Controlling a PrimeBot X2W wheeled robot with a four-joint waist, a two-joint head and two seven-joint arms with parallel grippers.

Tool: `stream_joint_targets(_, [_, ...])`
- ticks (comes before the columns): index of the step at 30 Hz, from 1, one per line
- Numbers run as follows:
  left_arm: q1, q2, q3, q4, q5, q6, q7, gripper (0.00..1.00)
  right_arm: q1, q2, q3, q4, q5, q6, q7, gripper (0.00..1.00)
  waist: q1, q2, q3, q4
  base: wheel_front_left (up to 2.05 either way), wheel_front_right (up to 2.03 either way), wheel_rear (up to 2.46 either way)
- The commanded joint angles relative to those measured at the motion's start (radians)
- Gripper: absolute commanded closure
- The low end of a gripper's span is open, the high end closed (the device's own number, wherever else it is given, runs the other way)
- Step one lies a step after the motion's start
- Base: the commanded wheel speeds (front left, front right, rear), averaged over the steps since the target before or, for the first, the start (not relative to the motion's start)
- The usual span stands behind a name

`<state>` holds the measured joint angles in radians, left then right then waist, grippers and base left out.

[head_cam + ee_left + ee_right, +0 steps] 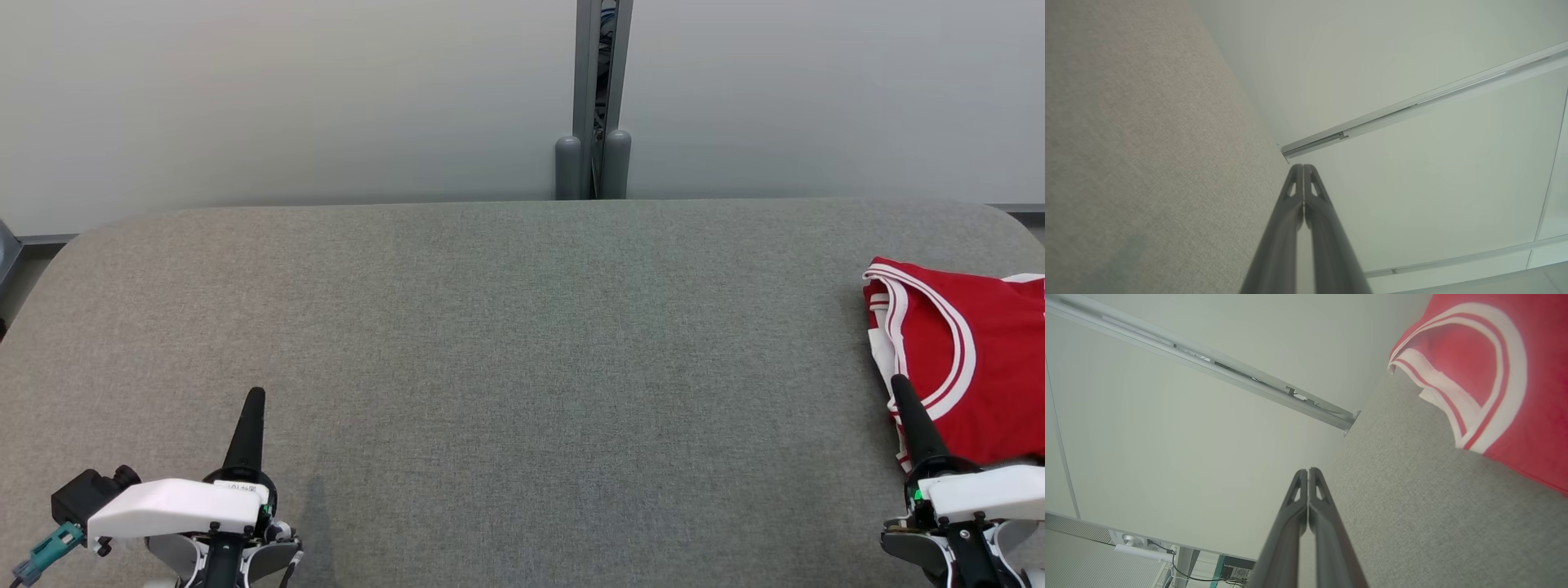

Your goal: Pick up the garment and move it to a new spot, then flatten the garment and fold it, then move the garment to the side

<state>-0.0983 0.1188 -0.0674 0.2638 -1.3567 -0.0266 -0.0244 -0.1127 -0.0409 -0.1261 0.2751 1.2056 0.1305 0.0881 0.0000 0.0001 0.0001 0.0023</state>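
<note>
The garment (971, 359) is a red jersey with white striped trim, lying folded at the far right edge of the grey table (506, 327); its trimmed edge (1486, 375) shows at the upper right of the right wrist view. My right gripper (900, 385) is shut, its tip over the garment's left edge with nothing between the fingers (1308, 475). Over bare table at the lower left, my left gripper (255, 396) is shut and empty, fingers (1303, 169) pressed together.
Pale wall panels stand behind the table, with a grey vertical post (593, 98) at the back centre. The table's corners are rounded. The garment runs off the head view's right edge.
</note>
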Motion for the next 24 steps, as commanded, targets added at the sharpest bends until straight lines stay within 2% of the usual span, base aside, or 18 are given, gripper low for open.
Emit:
stream_joint_targets(1, [-0.028,0.002,0.013,-0.004,-0.015,-0.012,0.006,1.00,-0.019,-0.009,-0.007,-0.005,0.025,0.000,0.007,1.00,0.0000,-0.0001,0.000,0.000,0.00,0.00,0.00])
stream_joint_targets(24, [-0.045,-0.034,0.077,0.009,-0.144,-0.063,0.051,1.00,-0.033,-0.011,-0.028,0.007,0.218,0.000,0.045,1.00,0.0000,-0.0001,0.001,-0.001,0.00,0.00,0.00])
